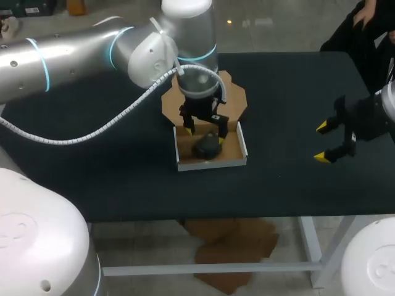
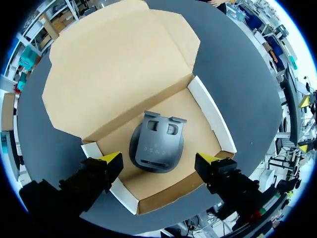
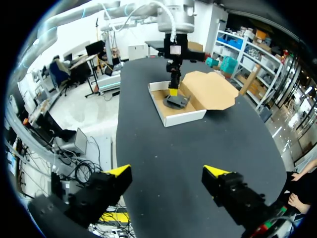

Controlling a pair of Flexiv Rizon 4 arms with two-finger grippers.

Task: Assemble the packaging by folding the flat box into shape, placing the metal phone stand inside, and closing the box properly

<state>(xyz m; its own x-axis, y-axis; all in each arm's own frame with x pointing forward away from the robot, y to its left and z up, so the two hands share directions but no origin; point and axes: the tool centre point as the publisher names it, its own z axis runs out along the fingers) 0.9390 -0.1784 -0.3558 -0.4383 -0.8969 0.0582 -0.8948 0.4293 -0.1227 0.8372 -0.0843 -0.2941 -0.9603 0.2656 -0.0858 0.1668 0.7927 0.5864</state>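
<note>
A folded cardboard box (image 1: 242, 148) with white outer walls sits mid-table, its brown lid (image 1: 237, 98) lying open flat behind it. The dark metal phone stand (image 1: 208, 147) lies inside on the box floor (image 2: 198, 129); in the left wrist view the stand (image 2: 157, 143) shows between and below my fingers, touching neither. My left gripper (image 1: 204, 135) hovers open just above it. My right gripper (image 1: 324, 142) stands open over bare table at the right, far from the box (image 3: 184, 115), with nothing between its fingers (image 3: 119, 171).
The black table top (image 1: 123, 179) stretches bare to the left, front and right of the box. My left arm's white cable (image 1: 105, 126) loops over the table's left half. Flat cardboard lies on the floor under the front edge.
</note>
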